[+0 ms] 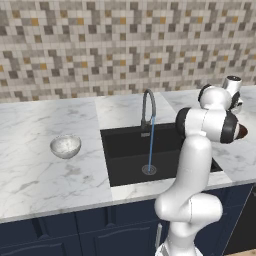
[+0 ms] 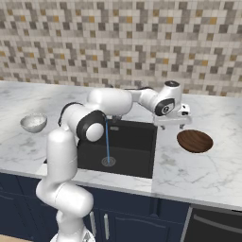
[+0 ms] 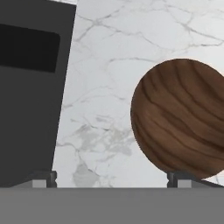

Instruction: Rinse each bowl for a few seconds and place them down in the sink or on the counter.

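The dark brown wooden bowl [image 2: 194,141] lies on the marble counter [image 2: 208,170] right of the black sink [image 2: 132,139]. My gripper [image 2: 173,124] hovers open just above the counter between the sink's rim and that bowl. In the hand view the brown bowl [image 3: 181,118] sits at the right, with one fingertip [image 3: 178,176] at its near rim and the other [image 3: 43,177] by the sink's edge [image 3: 30,87]. The speckled grey-white bowl [image 1: 65,145] stands upright on the counter left of the sink [image 1: 135,155]. Water runs from the gooseneck faucet [image 1: 148,106] onto the drain [image 1: 149,170].
The mosaic wall [image 1: 100,45] rises behind the counter. Navy cabinets [image 1: 60,235] sit below its front edge, and a dark appliance front [image 2: 215,224] is at the lower right. My arm [image 2: 104,106] reaches across above the sink.
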You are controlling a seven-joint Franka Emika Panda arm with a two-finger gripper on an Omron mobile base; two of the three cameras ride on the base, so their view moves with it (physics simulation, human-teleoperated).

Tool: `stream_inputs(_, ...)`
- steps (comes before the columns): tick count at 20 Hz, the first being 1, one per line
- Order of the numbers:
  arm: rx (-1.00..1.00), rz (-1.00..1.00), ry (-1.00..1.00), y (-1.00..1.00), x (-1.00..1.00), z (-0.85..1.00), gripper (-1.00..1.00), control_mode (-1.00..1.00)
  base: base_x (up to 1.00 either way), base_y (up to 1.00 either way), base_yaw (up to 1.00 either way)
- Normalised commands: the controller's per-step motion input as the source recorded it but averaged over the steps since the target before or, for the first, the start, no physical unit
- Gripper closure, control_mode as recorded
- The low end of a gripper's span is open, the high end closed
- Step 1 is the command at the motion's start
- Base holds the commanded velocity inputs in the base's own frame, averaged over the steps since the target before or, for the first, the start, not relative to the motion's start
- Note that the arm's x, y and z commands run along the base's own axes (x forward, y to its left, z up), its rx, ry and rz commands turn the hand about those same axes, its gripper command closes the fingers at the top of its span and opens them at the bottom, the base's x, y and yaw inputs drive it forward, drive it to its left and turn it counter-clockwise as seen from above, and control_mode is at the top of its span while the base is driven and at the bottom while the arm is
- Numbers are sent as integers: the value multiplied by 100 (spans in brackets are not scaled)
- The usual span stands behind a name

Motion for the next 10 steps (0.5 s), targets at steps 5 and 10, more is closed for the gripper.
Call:
stream_inputs(5, -3, 0, 0, -10, -10, -18, -100, -100, 0, 0, 0)
stream_inputs(10, -2, 0, 0, -9, -13, -20, -100, -100, 0, 0, 0)
